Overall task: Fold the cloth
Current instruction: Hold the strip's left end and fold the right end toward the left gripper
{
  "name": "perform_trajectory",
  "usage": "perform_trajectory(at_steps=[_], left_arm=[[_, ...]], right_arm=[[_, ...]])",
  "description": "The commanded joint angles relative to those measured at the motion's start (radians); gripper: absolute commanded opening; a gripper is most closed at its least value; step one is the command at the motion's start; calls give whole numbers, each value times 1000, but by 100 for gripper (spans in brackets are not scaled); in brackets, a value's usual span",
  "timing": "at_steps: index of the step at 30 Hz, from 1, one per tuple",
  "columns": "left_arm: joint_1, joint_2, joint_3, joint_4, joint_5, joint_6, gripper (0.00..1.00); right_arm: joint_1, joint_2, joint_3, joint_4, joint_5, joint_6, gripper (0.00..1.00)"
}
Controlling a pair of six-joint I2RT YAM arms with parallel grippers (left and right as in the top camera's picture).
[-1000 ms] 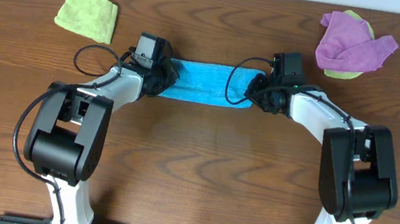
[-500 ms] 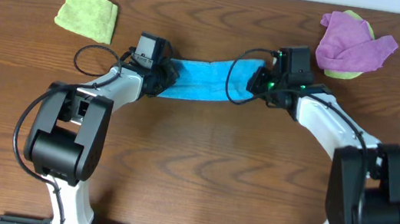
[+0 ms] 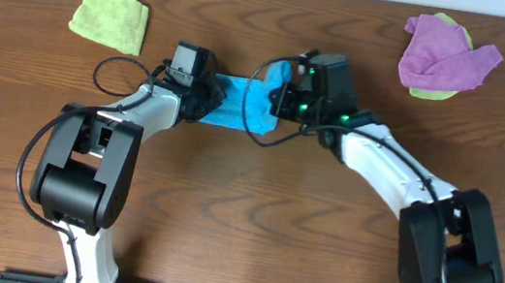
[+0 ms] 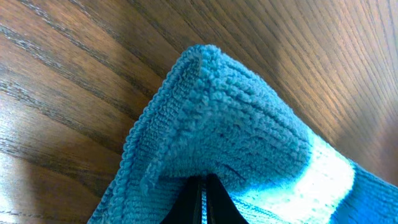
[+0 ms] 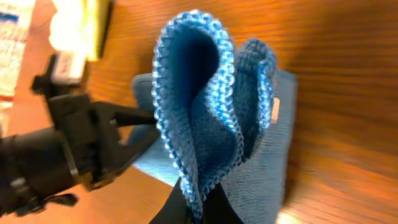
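The blue cloth (image 3: 243,103) lies on the wooden table between my two grippers. My left gripper (image 3: 202,97) is shut on its left end, with the cloth corner (image 4: 211,118) bunched over the closed fingers (image 4: 201,190). My right gripper (image 3: 283,97) is shut on the cloth's right end and holds it lifted over the lower layer, near the left gripper. In the right wrist view the held edge (image 5: 193,106) stands up in a loop above the fingers (image 5: 200,205), with the flat part of the cloth behind it.
A folded yellow-green cloth (image 3: 110,17) lies at the back left. A purple cloth (image 3: 445,54) lies crumpled on another yellow-green one at the back right. The left arm (image 5: 68,149) shows in the right wrist view.
My right gripper has lifted the cloth's right end and carried it left over the cloth, toward the left gripper. The left gripper has stayed in place.
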Motion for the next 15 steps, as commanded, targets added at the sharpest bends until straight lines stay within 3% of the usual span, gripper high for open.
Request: perform_trajectory(at_steps=[1,15], left_arm=[[-4,23,21,-4,-10,-7,6],[5,-31,23,-23,38,49,6]], right_arm=[[35,-11,0,13,6,11,1],[53,-2,5,32,60,9,1]])
